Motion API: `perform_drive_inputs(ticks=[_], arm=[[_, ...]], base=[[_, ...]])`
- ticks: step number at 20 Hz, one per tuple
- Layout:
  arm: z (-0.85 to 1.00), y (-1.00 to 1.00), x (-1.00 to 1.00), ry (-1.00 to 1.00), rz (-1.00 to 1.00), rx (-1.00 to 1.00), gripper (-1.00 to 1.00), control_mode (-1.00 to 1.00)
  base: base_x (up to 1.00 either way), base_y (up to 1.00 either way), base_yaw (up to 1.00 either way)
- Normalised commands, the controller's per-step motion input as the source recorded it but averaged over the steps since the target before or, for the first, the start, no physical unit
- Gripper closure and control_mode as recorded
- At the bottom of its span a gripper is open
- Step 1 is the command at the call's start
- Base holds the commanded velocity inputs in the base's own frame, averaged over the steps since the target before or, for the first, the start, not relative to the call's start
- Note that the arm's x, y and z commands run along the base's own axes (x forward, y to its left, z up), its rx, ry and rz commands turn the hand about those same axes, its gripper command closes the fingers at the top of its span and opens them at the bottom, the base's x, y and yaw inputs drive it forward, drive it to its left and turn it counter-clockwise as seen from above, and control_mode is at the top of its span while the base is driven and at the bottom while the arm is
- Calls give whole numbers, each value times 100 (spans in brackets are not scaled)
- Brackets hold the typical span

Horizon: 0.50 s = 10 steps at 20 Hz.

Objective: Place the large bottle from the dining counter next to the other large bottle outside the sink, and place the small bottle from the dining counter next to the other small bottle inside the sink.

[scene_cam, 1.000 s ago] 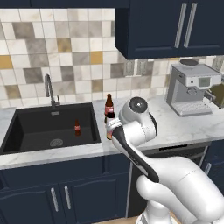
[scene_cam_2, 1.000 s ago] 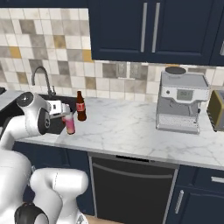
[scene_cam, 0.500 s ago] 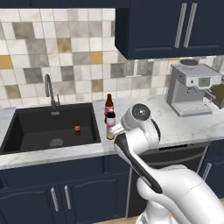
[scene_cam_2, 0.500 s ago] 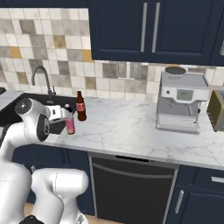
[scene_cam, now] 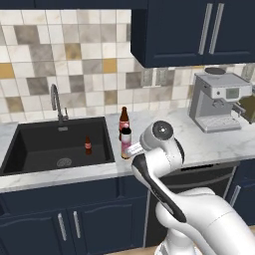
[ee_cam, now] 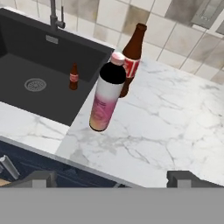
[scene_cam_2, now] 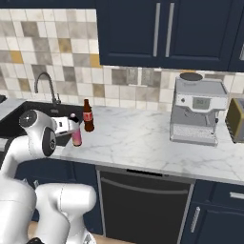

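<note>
The white marble table (ee_cam: 175, 118) carries the pink-labelled large bottle (ee_cam: 106, 98) just beside the tall brown glass bottle (ee_cam: 131, 57), right of the black sink (scene_cam: 30, 149), so the large pair looks done. A small dark bottle (ee_cam: 74, 76) stands alone inside the sink, awaiting its partner. The fingers (ee_cam: 109, 179) are spread wide, empty, near side of the pink bottle

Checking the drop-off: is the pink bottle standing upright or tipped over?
Upright: the pink bottle stands on its base on the counter, cap up, beside the brown bottle.
</note>
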Motion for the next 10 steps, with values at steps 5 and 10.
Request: perform_drive_inputs(ticks=[5, 10], arm=[[0, 0, 0, 0, 0, 0, -100, 100], [0, 0, 0, 0, 0, 0, -100, 100]], base=[[-40, 0, -13], [-43, 0, -27]])
